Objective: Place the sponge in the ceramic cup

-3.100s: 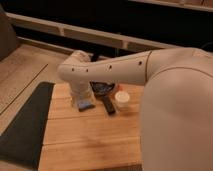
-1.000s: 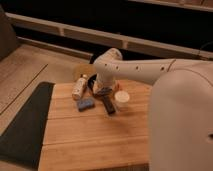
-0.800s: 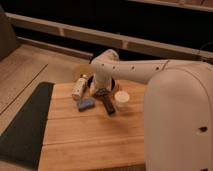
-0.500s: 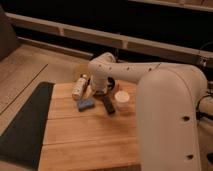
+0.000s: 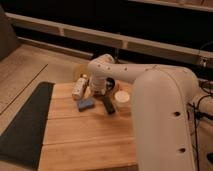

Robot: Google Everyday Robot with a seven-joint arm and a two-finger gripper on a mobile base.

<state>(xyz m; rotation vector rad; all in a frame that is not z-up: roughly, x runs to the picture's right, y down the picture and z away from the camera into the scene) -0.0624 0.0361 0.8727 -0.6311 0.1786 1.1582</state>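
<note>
swung rightward, my arm (image 5: 131, 76) has uncovered the sponge (image 5: 85, 104); my gripper (image 5: 98, 90) hangs just behind it, near the ceramic cup (image 5: 121, 96), grip state i cannot tell.

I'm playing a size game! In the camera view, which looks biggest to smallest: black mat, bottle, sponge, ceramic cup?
1. black mat
2. bottle
3. sponge and ceramic cup look about alike, so I won't rank them.
The gripper is low over the table, between bottle and ceramic cup.

Gripper (image 5: 97, 93) between bottle (image 5: 79, 87) and ceramic cup (image 5: 122, 97)
</note>
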